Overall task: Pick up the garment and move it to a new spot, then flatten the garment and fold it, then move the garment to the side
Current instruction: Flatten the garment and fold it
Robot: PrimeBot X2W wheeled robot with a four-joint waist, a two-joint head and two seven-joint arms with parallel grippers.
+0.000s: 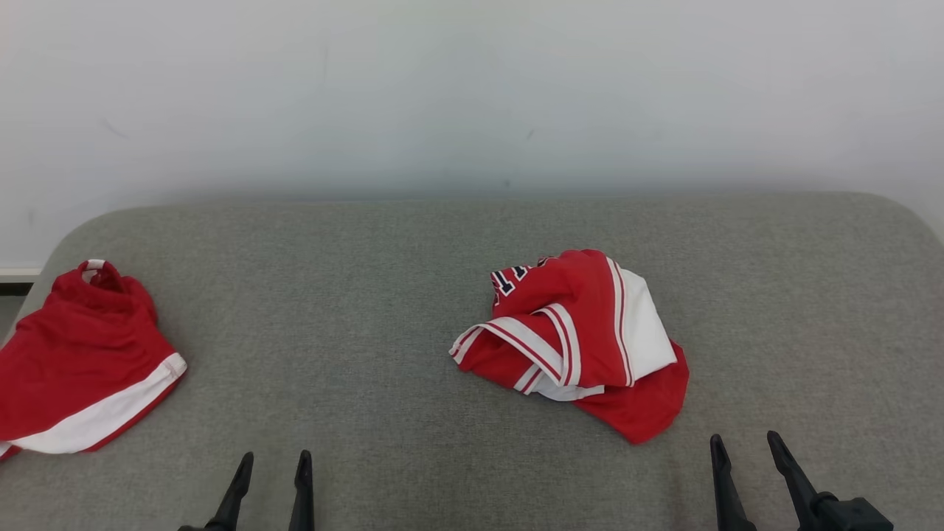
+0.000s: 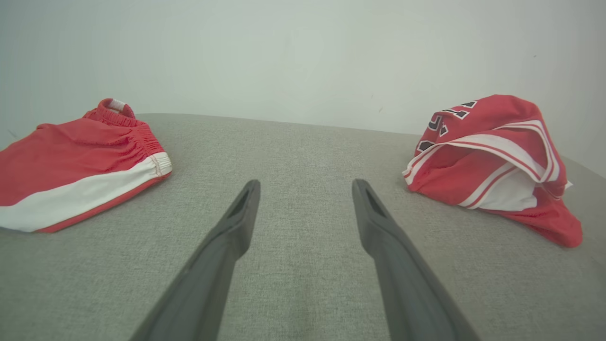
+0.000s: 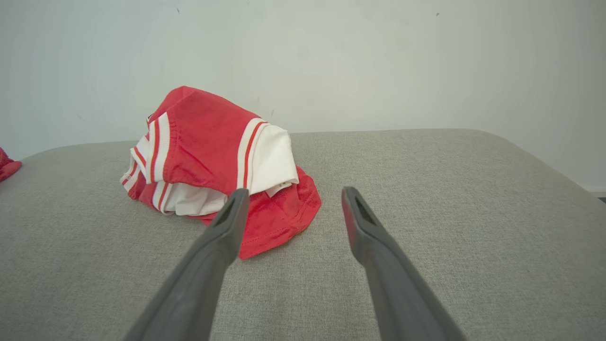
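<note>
The crumpled red-and-white garment (image 1: pixel 571 343) lies right of centre on the grey padded table (image 1: pixel 354 295), just beyond my right gripper (image 1: pixel 744 440). My left gripper (image 1: pixel 275 459) sits well apart from it. Both are spread wide and empty. Red shorts (image 1: pixel 81 361) lie far left.

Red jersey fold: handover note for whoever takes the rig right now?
The left gripper is open and empty, low over the grey surface at the near edge.
The right gripper is open and empty, just short of the jersey's near hem.
The jersey is a crumpled heap right of centre, not gripped. The red shorts lie at the left edge, apart from it.
Done: nothing on the jersey, by the look of it.
Left: pick up, move, flatten, fold, set aside.
</note>
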